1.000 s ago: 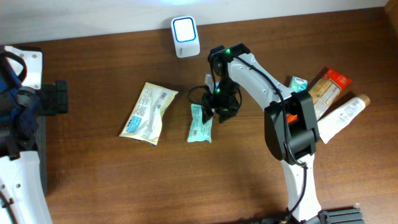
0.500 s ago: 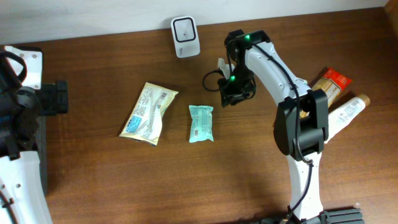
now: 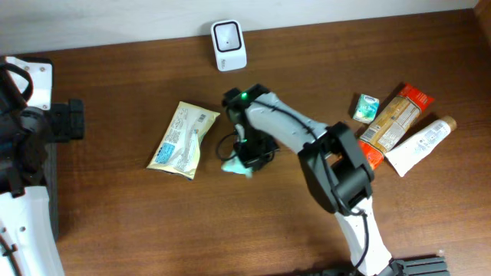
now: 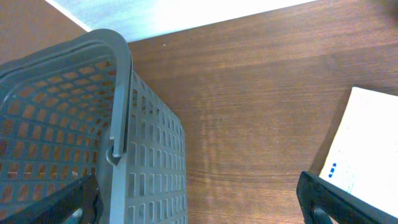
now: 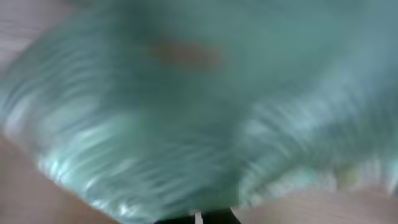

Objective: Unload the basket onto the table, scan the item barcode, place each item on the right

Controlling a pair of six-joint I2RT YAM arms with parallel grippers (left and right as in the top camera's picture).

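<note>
from overhead, the right gripper [image 3: 247,157] is pressing down on the teal packet [image 3: 232,165], which is lying on the table [image 3: 153,222] just right of the cream packet [image 3: 182,139] and well short of the scanner [image 3: 229,44] standing at the far edge. only a corner of the packet is showing from under the fingers, which are drawn together and, as far as i can judge, pinching its wrapper. in the left wrist view, the left gripper [image 4: 199,208] is hanging with its jaws wide apart and nothing between them, beside a grey basket [image 4: 74,143]. it is taking no part. in the right wrist view, blurred, crinkled teal film of the packet [image 5: 199,112] is filling the frame, which fits a grip on it, and the fingertips are just showing, close together, at the bottom edge. so the pickup is looking made or nearly so; lifting the packet, carrying it to the scanner and turning its barcode toward the window are all remaining.
</note>
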